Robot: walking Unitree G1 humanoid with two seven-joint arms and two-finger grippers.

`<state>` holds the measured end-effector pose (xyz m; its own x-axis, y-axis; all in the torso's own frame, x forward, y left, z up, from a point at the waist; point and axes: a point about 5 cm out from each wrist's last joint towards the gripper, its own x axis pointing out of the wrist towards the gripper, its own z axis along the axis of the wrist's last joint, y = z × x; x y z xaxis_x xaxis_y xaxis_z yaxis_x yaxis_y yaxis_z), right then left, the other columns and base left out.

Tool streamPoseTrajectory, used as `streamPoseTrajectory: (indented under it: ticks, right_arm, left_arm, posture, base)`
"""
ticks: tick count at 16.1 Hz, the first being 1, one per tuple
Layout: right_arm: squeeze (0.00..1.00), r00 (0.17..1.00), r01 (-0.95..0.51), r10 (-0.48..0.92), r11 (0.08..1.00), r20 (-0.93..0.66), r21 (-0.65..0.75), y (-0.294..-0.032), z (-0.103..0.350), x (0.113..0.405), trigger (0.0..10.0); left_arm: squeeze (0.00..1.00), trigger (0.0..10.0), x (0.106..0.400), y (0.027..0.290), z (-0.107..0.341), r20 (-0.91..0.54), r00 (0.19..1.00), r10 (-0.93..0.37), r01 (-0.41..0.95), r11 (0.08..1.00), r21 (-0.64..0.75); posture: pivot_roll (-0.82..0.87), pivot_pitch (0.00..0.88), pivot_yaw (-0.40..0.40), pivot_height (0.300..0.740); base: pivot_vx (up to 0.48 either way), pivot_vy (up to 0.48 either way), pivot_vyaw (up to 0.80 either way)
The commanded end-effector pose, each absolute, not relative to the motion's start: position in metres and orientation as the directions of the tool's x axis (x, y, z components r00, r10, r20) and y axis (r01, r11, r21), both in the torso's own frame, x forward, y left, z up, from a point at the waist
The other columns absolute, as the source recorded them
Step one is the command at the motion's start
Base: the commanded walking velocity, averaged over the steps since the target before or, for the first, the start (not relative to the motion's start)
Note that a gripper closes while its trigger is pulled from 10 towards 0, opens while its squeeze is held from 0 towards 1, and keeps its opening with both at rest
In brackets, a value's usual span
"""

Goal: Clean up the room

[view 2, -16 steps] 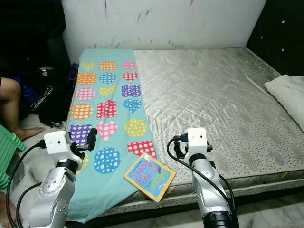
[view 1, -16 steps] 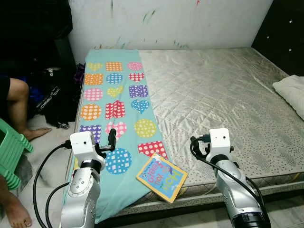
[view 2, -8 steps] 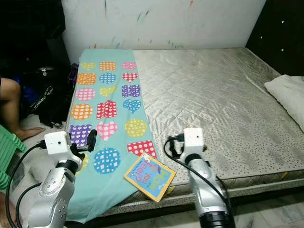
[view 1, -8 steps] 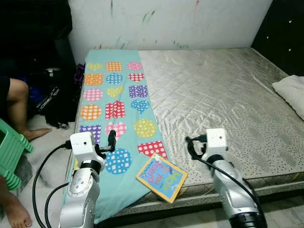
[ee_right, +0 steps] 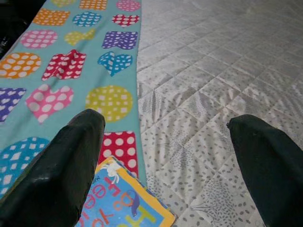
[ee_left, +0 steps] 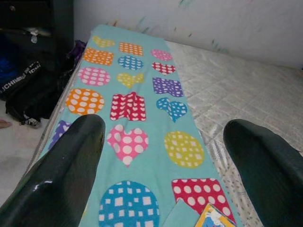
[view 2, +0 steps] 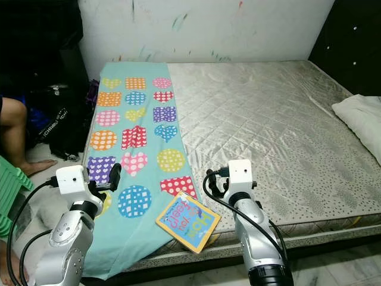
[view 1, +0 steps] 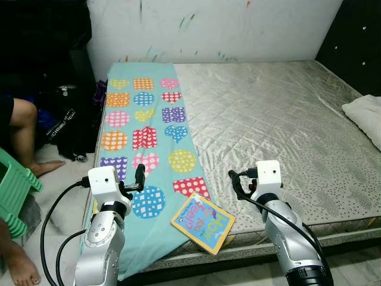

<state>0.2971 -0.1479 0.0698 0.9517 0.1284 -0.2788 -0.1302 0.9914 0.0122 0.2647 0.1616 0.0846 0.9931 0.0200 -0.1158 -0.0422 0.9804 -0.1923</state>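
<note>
My right pincer (ee_right: 161, 156) hangs wide open and empty above the near edge of the bed (view 1: 286, 119), just beside the book (view 1: 202, 222). My left pincer (ee_left: 165, 161) is also spread open, holding nothing, over the spotted blanket (view 1: 143, 137). The book lies flat at the mattress edge, partly on the blanket's corner. A person's leg (view 1: 24, 128) shows by the green stool (view 1: 13, 190).
</note>
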Motion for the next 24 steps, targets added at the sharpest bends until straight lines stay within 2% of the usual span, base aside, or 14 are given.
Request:
streamPoseTrajectory:
  ticks: [1,10,19,24]
  right_arm:
    - [0.00,0.957,-0.136,0.134,0.991,-0.256,0.012,-0.1471,0.0753,0.3000,10.0]
    - [0.00,0.958,-0.146,0.144,0.989,-0.248,0.013,-0.1464,0.0761,0.2996,10.0]
    - [0.00,0.958,-0.158,0.156,0.987,-0.242,0.012,-0.1449,0.0773,0.2999,10.0]
    - [0.00,0.959,-0.169,0.166,0.986,-0.231,0.005,-0.1453,0.0785,0.3009,10.0]
  left_arm:
    - [0.00,10.0,0.2639,0.1616,0.0826,-0.133,0.991,0.025,-0.049,0.983,-0.179]
    - [0.00,10.0,0.2648,0.1617,0.0833,-0.131,0.991,0.030,-0.053,0.983,-0.174]
    - [0.00,10.0,0.2646,0.1606,0.0831,-0.131,0.991,0.036,-0.059,0.983,-0.175]
    - [0.00,10.0,0.2646,0.1611,0.0841,-0.125,0.991,0.043,-0.065,0.982,-0.175]
  posture:
    - [-0.10,0.000,-0.055,0.715]
    - [-0.10,0.000,-0.055,0.715]
    - [-0.10,0.000,-0.059,0.608]
    - [-0.10,0.000,-0.060,0.604]
  base:
    - [0.000,0.000,0.00]
    - [0.000,0.000,0.00]
    - [0.000,0.000,0.00]
    - [0.000,0.000,0.00]
